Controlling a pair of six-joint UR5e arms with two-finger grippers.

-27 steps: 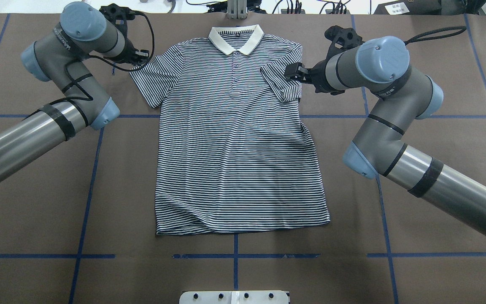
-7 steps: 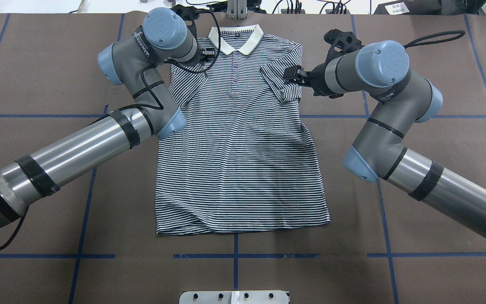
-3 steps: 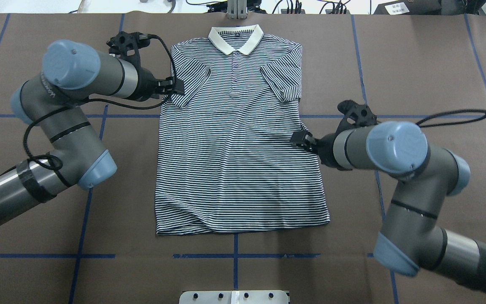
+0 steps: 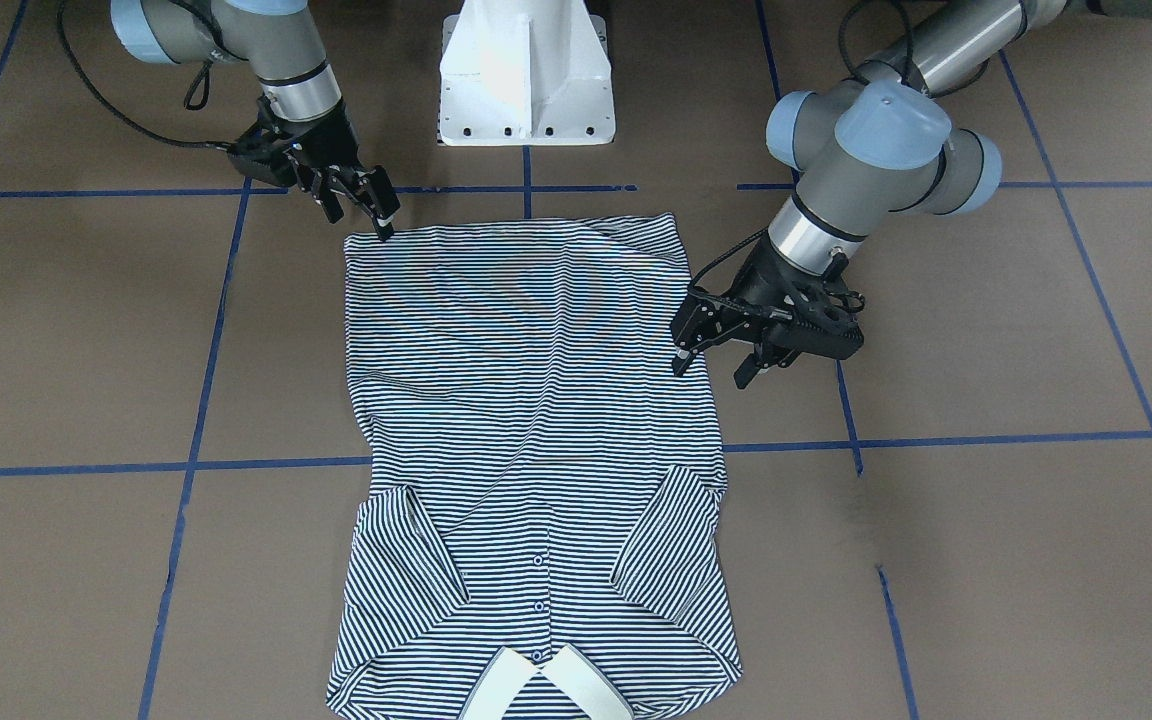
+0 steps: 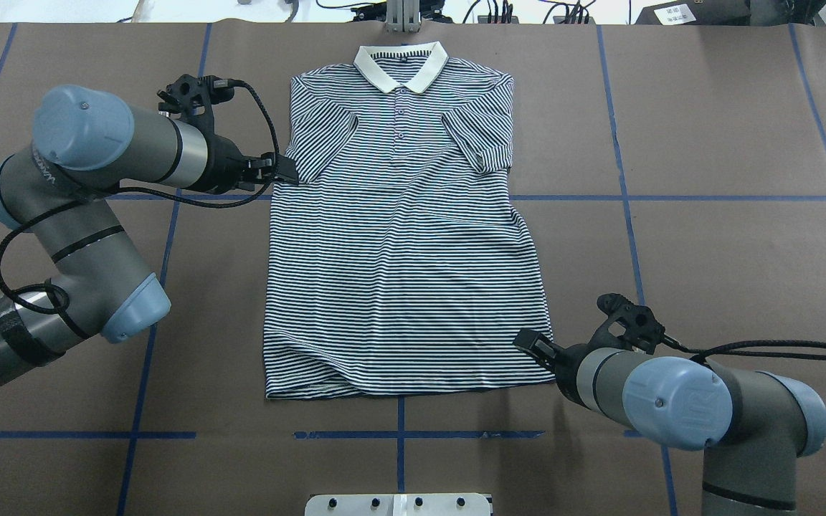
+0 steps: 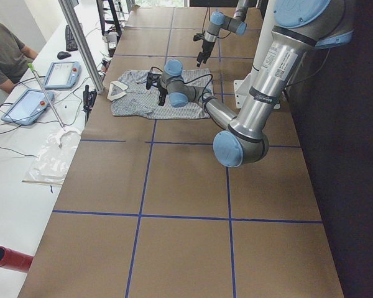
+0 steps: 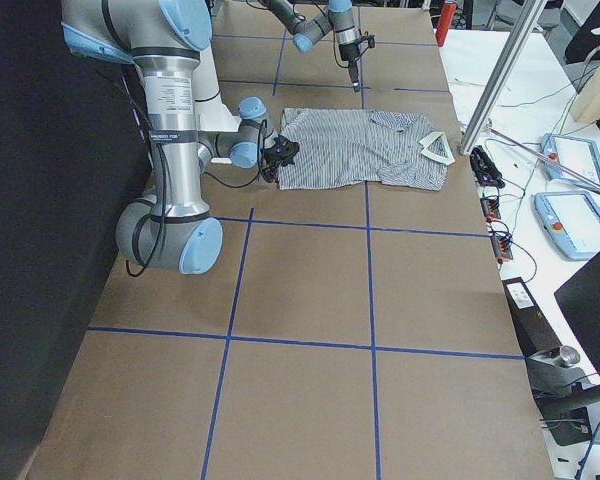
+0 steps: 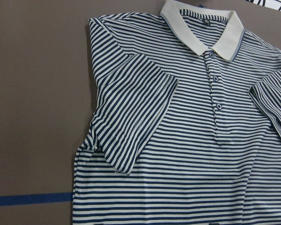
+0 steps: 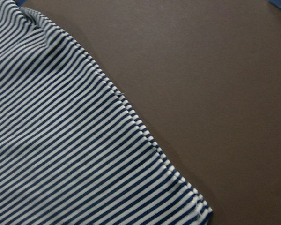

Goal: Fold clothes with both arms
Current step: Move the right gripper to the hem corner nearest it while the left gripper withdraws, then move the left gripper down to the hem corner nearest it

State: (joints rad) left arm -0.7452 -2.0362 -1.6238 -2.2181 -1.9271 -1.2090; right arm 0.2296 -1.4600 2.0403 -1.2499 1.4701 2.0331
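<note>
The polo shirt (image 5: 406,272) lies flat on the desk (image 5: 728,272), sleeves (image 5: 321,147) tucked in. The left pincer (image 5: 285,176) is spread by the side seam and the right pincer (image 5: 530,344) is spread at the hem corner, both empty. Body fold looks next: you'll need hem pinches.

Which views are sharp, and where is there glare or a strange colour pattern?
Left wrist view: the shirt is sharp. Right wrist view: its stripes look soft. Front-facing view: coloured moiré rings on the stripes near the hem. Overhead view: the strip beyond the table is washed out white.
</note>
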